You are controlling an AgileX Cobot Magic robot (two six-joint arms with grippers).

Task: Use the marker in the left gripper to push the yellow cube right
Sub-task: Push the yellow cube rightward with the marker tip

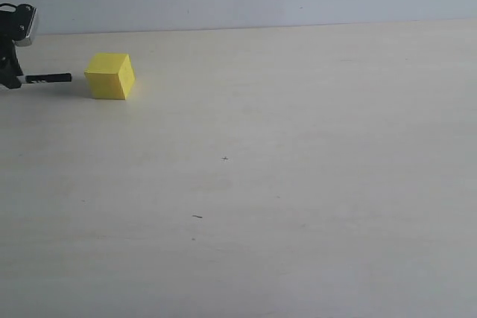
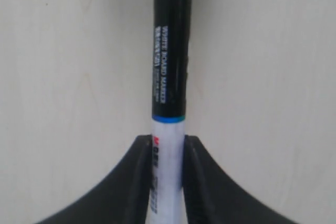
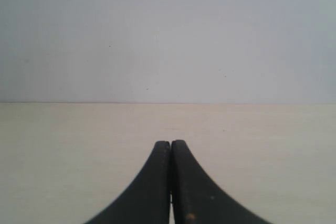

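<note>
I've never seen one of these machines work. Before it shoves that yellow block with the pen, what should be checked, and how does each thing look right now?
1. Grip on the marker by the left pincer: ok, the barrel sits between both fingers.
2. Aim at the yellow cube: ok, the tip points at its left face.
3. Tip touching the cube: not ok, a gap shows.
4. The table right of the cube: ok, nothing seen in the way.
5. The right pincer: ok, shut, empty, absent from the exterior view.
</note>
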